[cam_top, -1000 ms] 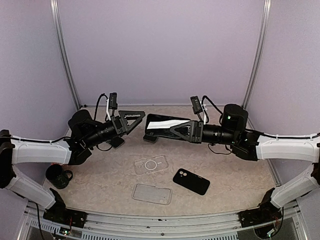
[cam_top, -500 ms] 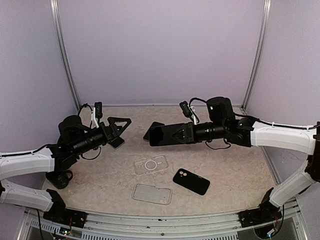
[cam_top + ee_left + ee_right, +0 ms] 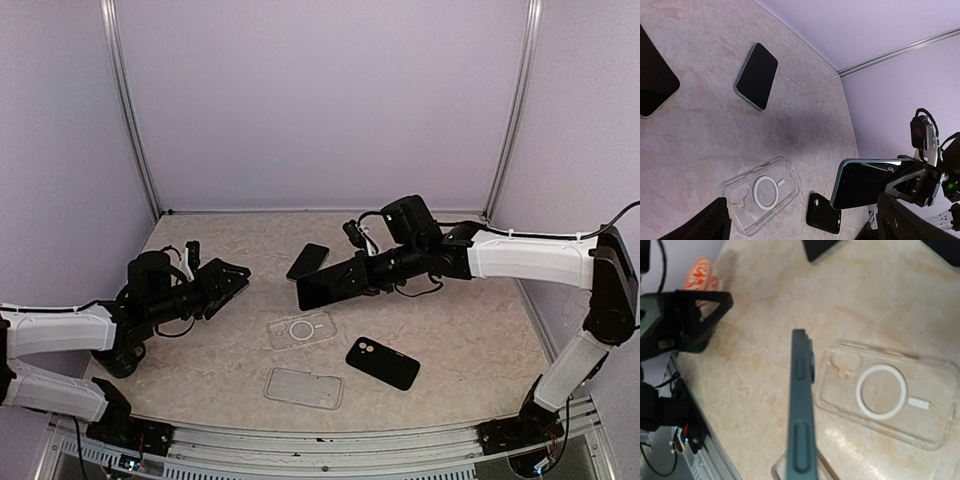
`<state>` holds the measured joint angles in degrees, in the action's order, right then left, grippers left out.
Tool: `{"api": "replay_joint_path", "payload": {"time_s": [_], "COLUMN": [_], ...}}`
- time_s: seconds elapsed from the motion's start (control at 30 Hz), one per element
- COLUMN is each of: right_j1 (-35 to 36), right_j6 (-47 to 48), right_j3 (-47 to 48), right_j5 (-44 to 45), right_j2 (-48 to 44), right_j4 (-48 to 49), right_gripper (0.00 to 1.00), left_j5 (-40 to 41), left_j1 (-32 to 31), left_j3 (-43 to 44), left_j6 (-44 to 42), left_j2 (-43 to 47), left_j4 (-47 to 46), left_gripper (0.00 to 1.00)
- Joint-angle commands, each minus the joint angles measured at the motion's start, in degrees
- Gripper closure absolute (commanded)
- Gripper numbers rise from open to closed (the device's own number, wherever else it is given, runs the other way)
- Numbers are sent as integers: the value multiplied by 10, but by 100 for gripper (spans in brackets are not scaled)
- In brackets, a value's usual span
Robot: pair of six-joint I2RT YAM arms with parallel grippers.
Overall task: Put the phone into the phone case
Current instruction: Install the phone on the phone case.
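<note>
A dark teal phone (image 3: 316, 292) hangs edge-on above the table, and my right gripper (image 3: 345, 283) is shut on it. In the right wrist view the phone's edge (image 3: 802, 405) points down beside a clear phone case with a white ring (image 3: 885, 400), just left of it. That case (image 3: 302, 328) lies flat at the table's middle, below the phone. My left gripper (image 3: 228, 279) stands open and empty at the left, apart from the phone. From the left wrist the held phone (image 3: 867, 182) shows at the right and the ringed case (image 3: 760, 192) lies between my fingers.
A second clear case (image 3: 304, 387) lies near the front edge. A black case (image 3: 383, 362) sits to its right. A dark phone (image 3: 308, 260) lies flat at the back, and another (image 3: 652, 75) near my left gripper. A black mug (image 3: 120, 355) stands at the far left.
My right arm has carried the phone left and down toward the ringed clear case. My left gripper has drawn back to the left and lowered, still open.
</note>
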<state>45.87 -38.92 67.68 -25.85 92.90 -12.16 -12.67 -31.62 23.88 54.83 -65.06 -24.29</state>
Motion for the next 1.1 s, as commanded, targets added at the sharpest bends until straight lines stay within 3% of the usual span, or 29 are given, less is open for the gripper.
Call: {"api": "replay_joint_path", "payload": {"time_s": [0.0,0.27,1.07], "right_j1": [-19,-31,-45], "right_j6": [-36,-8,30], "right_j3": [31,104,151], "right_j5": [-35,-148,-215], "right_j2": [25,126,226], "right_j4": [-6,-45,-62], "right_gripper": [100,100,100], "left_j5": [21,40,30], "left_j1": [-8,-44,-104], "left_j3": [7,13,99], "left_j6": [25,42,71], "left_j2": [-26,-73,-233], "left_j4": [32,32,21], "left_gripper": [1,1,1]}}
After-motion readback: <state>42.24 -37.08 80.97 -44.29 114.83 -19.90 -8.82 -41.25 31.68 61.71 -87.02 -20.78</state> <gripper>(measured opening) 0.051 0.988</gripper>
